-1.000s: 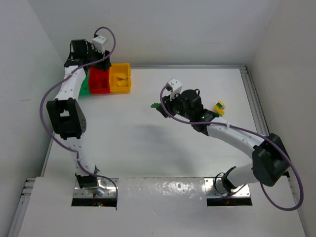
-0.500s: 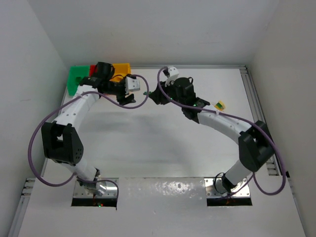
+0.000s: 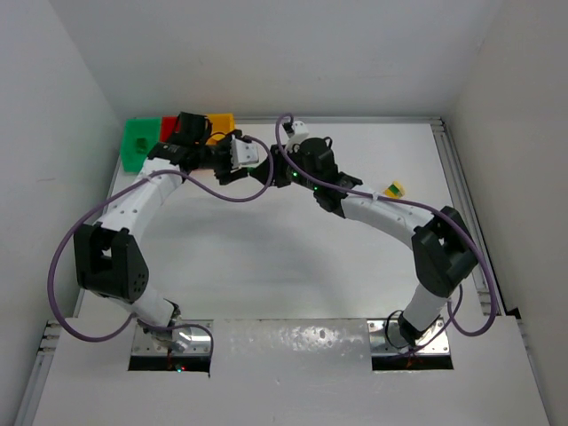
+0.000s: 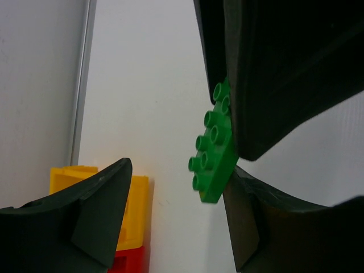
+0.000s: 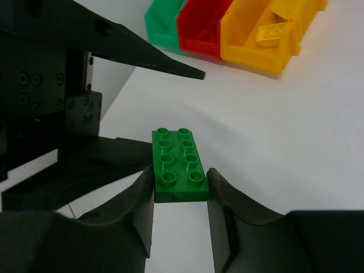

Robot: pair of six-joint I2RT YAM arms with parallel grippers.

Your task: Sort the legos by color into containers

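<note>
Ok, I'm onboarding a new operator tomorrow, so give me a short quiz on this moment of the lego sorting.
1. True or false: the right gripper is shut on a green lego.
2. Which bin holds a visible yellow brick? A) green bin B) red bin C) yellow bin
3. Fill in: the left gripper, facing the right one, has its jaws ___ (open or shut).

Key: 1 true. 2 C. 3 open.

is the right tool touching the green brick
Touching: in the right wrist view both fingers of the right tool press the sides of the green brick.
</note>
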